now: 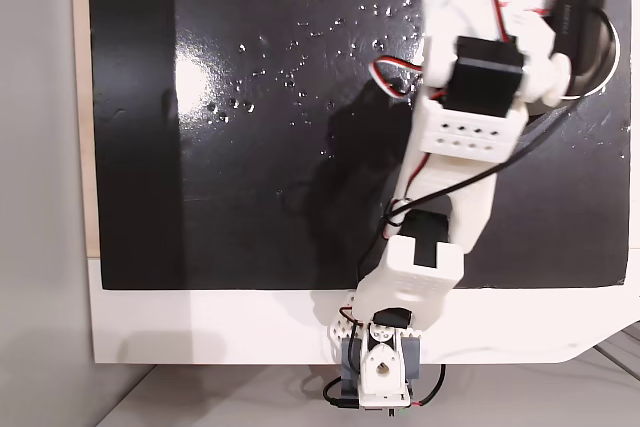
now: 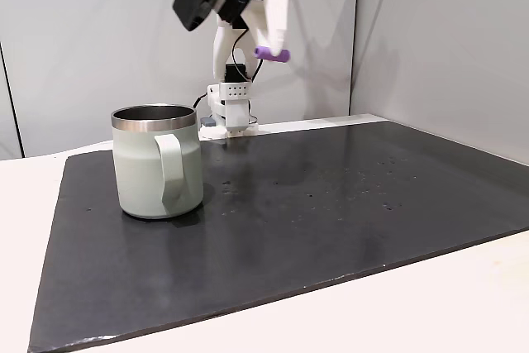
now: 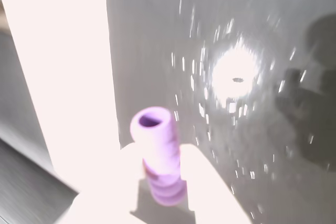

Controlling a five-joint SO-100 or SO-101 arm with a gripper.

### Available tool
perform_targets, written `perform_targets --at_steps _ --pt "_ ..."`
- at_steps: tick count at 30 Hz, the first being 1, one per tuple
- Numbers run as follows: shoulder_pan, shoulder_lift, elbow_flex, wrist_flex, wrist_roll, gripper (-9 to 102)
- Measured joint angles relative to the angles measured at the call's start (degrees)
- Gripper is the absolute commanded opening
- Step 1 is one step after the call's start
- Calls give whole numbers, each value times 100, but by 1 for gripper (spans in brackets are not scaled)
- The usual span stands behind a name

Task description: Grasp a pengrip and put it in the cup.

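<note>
The light-purple ribbed pengrip (image 2: 272, 54) hangs high in the air in a fixed view, held crosswise in my gripper (image 2: 271, 47), which is shut on it. The wrist view looks down the tube of the pengrip (image 3: 157, 156), which is pinched between my two white fingers (image 3: 202, 171), with the gripper (image 3: 159, 153) shut around its lower part. The pale sage-green cup (image 2: 157, 163) stands upright on the black mat (image 2: 331, 204), lower and to the left of the gripper, with its handle facing the camera. The pengrip is well above the cup's steel rim and off to its right.
My arm's base (image 2: 231, 109) stands at the far edge of the mat; from above, the base (image 1: 385, 367) is at the bottom and the arm (image 1: 470, 97) reaches up to the right. The mat (image 1: 250, 147) is glossy with small specks. Grey walls stand behind.
</note>
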Motion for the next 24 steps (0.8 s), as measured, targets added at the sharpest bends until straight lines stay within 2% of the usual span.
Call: perform_targets --at_steps 10,18,24 --pt "1600 -580 -1116 0 -686 0" --pt "2101 -1696 -1898 0 -1327 0" --pt "2136 -2092 -1978 0 -1723 0"
